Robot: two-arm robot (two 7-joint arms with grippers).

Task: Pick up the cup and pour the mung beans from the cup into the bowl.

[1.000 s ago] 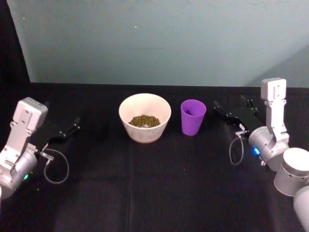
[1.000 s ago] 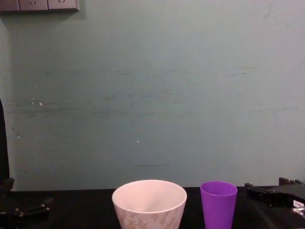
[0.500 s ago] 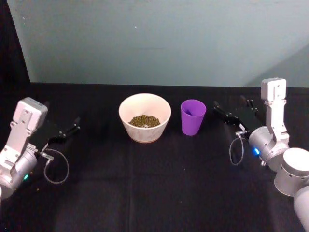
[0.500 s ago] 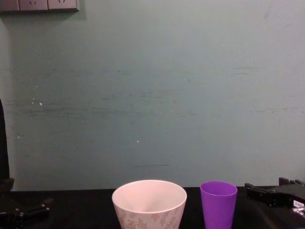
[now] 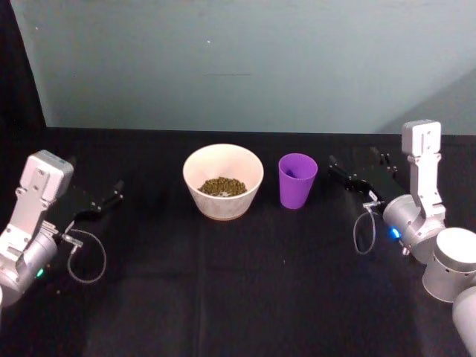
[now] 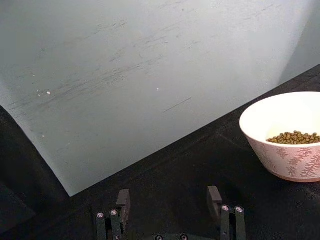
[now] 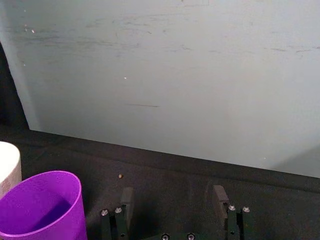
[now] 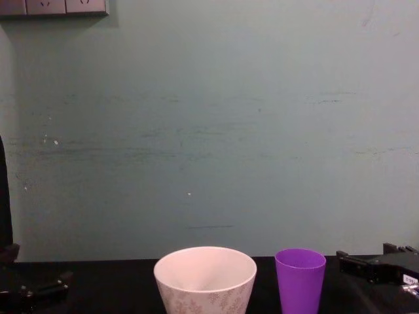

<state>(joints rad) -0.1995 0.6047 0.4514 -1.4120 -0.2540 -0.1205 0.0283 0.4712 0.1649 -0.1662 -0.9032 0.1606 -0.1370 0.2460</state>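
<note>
The purple cup (image 5: 297, 180) stands upright on the black table, just right of the white leaf-patterned bowl (image 5: 223, 204). Mung beans (image 5: 223, 186) lie in the bowl's bottom, and the part of the cup's inside that I see is plain purple. My right gripper (image 5: 357, 161) rests low on the table to the right of the cup, open and apart from it; in the right wrist view the cup (image 7: 40, 210) sits beside its spread fingers (image 7: 218, 196). My left gripper (image 5: 95, 178) stays at the far left, open, with the bowl (image 6: 287, 150) off to one side.
A teal wall (image 5: 238, 59) closes the back edge of the table. Wall sockets (image 8: 52, 6) sit high on it. Thin cable loops hang from both wrists (image 5: 88, 256). Bare black cloth stretches in front of the bowl and cup.
</note>
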